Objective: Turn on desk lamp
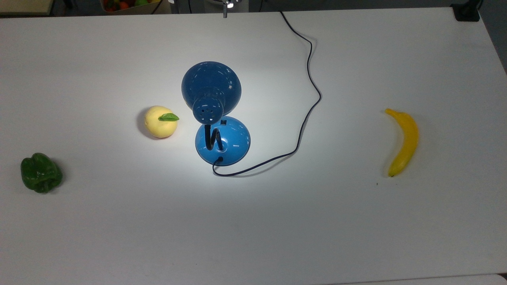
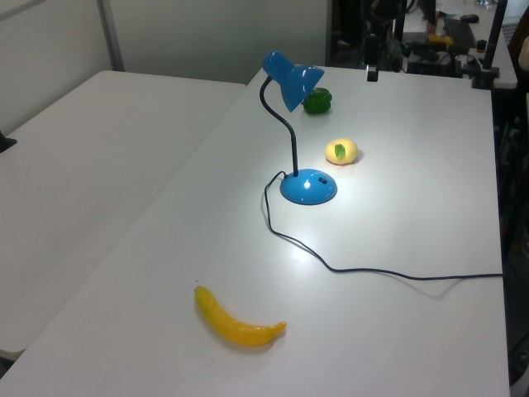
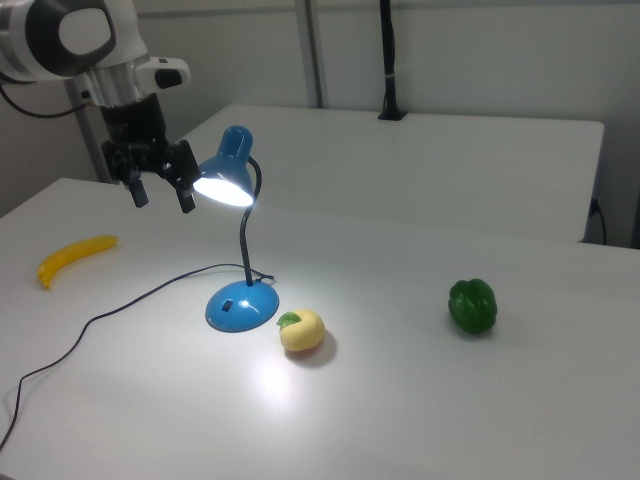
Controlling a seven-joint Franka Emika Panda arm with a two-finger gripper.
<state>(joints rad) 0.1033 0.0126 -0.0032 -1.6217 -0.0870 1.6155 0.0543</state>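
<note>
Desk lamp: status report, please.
Gripper open, raised, clear of the shade. Desk lamp lit, bright pool on table. Nothing in the way.

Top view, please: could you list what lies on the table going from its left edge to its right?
Green bell pepper → yellow apple with a green leaf → blue desk lamp → black cord → banana.
</note>
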